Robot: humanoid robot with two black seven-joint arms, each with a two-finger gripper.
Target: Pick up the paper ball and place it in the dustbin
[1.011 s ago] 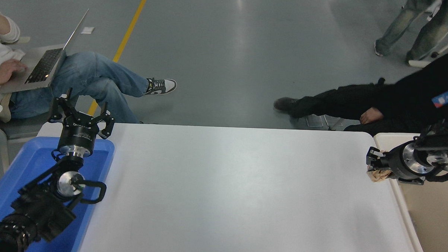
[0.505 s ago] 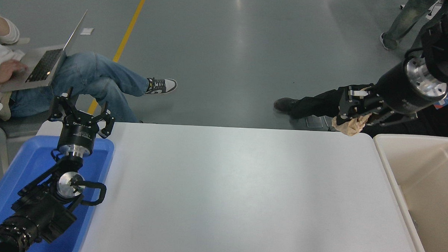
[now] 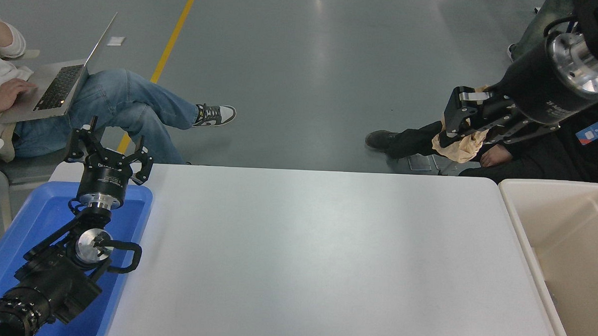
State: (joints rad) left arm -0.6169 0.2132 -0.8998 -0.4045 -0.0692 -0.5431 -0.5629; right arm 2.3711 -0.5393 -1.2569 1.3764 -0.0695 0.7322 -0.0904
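Black right gripper (image 3: 457,136) clamped on small crumpled tan-beige paper ball (image 3: 458,147), raised high beyond white table (image 3: 316,253); large cream-beige plastic dustbin (image 3: 520,235) below and rightward, so probably carried right, nearer, then dropped; left gripper (image 3: 108,154) parked, fingers spread, over blue tray (image 3: 33,218).

Crumpled tan paper ball (image 3: 458,146) hangs clamped aloft, left of the open cream dustbin (image 3: 525,235).
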